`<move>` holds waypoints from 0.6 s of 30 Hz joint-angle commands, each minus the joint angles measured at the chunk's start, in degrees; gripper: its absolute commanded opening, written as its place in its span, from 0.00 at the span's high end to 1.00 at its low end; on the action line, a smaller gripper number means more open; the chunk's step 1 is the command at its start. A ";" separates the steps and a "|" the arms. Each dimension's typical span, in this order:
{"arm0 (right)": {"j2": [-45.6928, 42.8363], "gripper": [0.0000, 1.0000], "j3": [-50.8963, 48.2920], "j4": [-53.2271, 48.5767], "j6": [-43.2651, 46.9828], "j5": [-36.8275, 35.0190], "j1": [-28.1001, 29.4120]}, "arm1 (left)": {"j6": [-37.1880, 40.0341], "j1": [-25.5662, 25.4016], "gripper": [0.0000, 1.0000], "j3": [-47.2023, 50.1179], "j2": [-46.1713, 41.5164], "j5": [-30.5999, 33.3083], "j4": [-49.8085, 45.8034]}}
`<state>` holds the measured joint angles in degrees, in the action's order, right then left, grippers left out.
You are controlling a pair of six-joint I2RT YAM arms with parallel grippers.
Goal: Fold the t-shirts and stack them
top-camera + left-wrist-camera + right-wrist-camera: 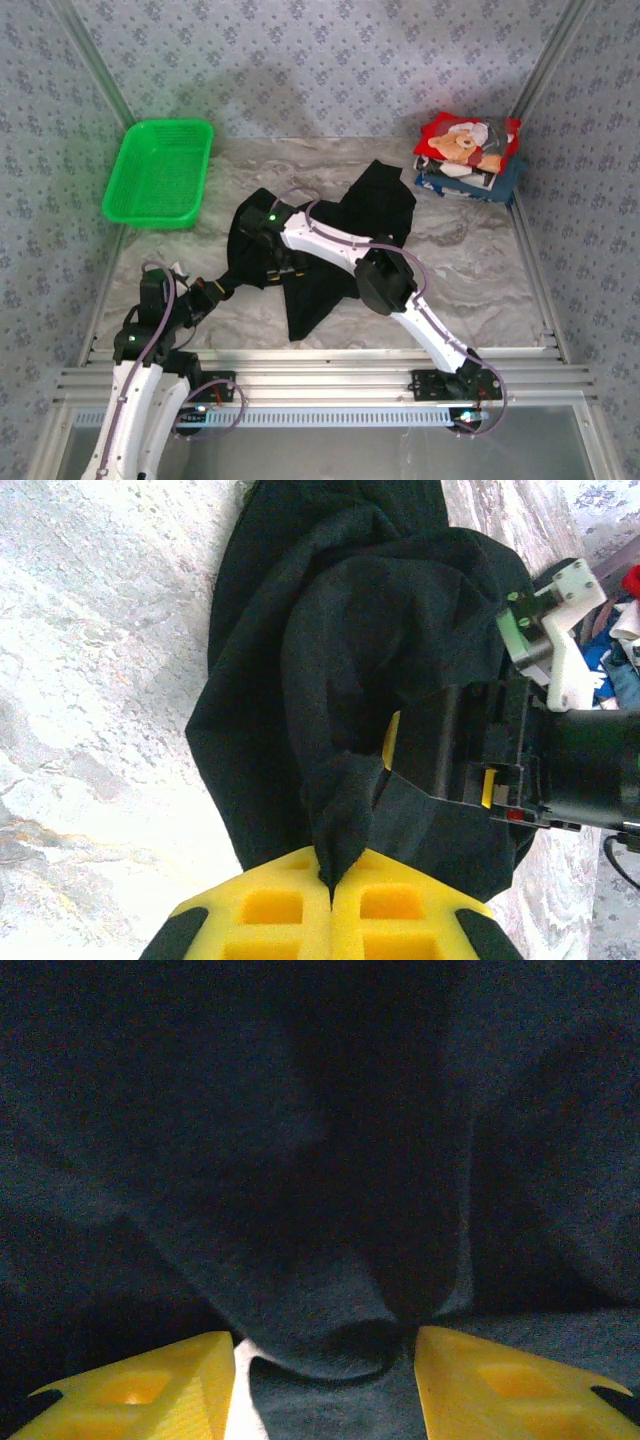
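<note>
A plain black t-shirt (345,225) lies rumpled across the middle of the table. My left gripper (212,287) is at its near-left corner. In the left wrist view the yellow jaws (332,875) are shut on a pinched point of the black cloth (330,630). My right gripper (275,262) reaches over the shirt's left part and points down into it. In the right wrist view it (322,1348) stands open, with a raised fold of the black t-shirt (300,1160) between its fingers. A stack of folded t-shirts (467,155) sits at the back right, with the red teddy-bear one on top.
A green mesh basket (160,172) stands at the back left. The right arm's wrist (560,750) hangs close over the shirt, just beyond my left gripper. Patterned walls close in the table on three sides. Bare marble (470,270) shows to the right of the shirt.
</note>
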<state>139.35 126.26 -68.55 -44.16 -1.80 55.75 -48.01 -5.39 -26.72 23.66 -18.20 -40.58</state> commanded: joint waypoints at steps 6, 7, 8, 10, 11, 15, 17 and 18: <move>-2.09 0.69 2.24 -3.35 -0.79 -5.42 -0.04 | 0.74 -0.33 1.00 0.44 -0.46 -1.13 0.94; -2.92 0.75 1.64 -3.09 -0.89 -5.40 -0.08 | 0.72 -0.33 1.00 0.36 -0.50 -1.05 0.94; -3.98 0.80 0.73 -2.62 -1.08 -5.13 -0.14 | 0.78 -0.37 1.00 0.39 -0.46 -0.98 0.89; -6.18 0.81 -1.09 -1.12 -1.43 -4.37 -0.16 | 0.74 -0.33 1.00 0.44 -0.46 -0.80 0.85; -6.85 0.83 -1.72 -0.65 -1.28 -3.71 -0.13 | 0.75 -0.33 1.00 0.44 -0.46 -0.71 0.89; -9.54 0.87 -2.30 -1.12 -1.20 -3.61 -0.04 | 0.73 -0.33 1.00 0.31 -0.38 -0.52 0.76; -11.67 0.93 -3.74 -0.39 -1.23 -3.39 -0.16 | 0.72 -0.33 1.00 0.35 -0.36 -0.44 0.68; -12.72 0.99 -4.42 0.06 -1.20 -3.09 -0.20 | 0.65 -0.33 1.00 0.35 -0.41 -0.36 0.61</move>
<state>131.24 123.13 -68.49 -44.88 -4.86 55.64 -48.01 -5.39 -26.70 23.66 -18.44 -40.49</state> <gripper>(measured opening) 0.081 0.044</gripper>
